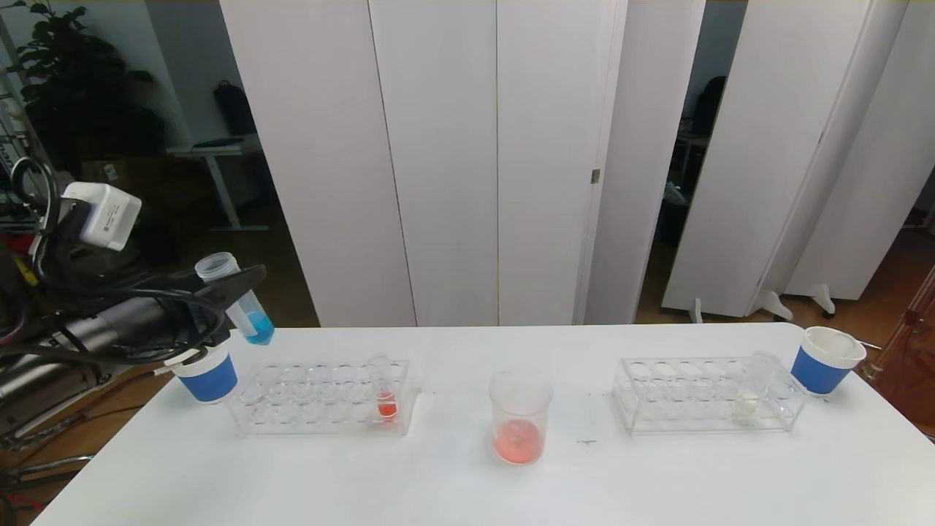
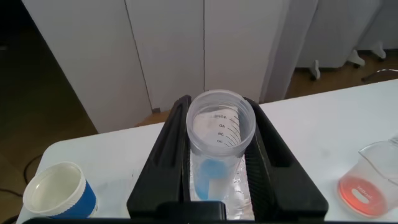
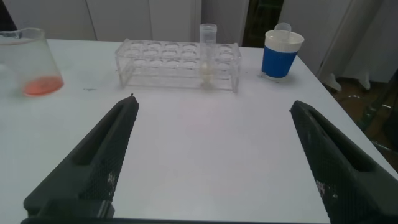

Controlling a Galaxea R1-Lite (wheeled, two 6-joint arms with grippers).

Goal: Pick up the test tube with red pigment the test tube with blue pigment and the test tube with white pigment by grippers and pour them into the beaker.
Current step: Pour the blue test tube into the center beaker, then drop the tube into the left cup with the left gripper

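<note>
**Blue tube held high at the left edge; the beaker lies well off toward the centre**

The left end effector (image 1: 237, 296) is clamped on the test tube with blue pigment (image 1: 239, 299), its two dark fingers (image 2: 168, 146) pressing the tube's sides just below the threaded rim. In the head view the tube hangs above the left end of the worktop (image 1: 467, 489), over a blue-and-white paper cup (image 1: 208, 374) and just beside the left rack (image 1: 325, 398). Its long axis is tilted, mouth up and toward the robot's left, rounded bottom down and toward the centre, with the blue liquid pooled at the bottom.

The beaker (image 1: 520, 416) stands upright near the middle of the worktop, well apart from the held tube and to the right of it, past the left rack. It already holds a shallow layer of orange-red liquid. One tube with orange-red liquid (image 1: 385, 398) stands in the left rack, between the held tube and the beaker.

So the coming move looks to be a carry toward the robot's right and downward, ending with the tube's mouth over the beaker's rim. As the mouth now leans away from the beaker, the tube would have to tip the other way to pour.

The right end effector (image 3: 214, 162) hovers low over the right part of the worktop, fingers spread wide and holding nothing. The test tube with white pigment (image 1: 752, 391) stands upright in the right rack (image 1: 705, 394), ahead of that end effector, which is the nearer one to it. A second paper cup (image 1: 825, 361) sits just beyond that rack.
</note>
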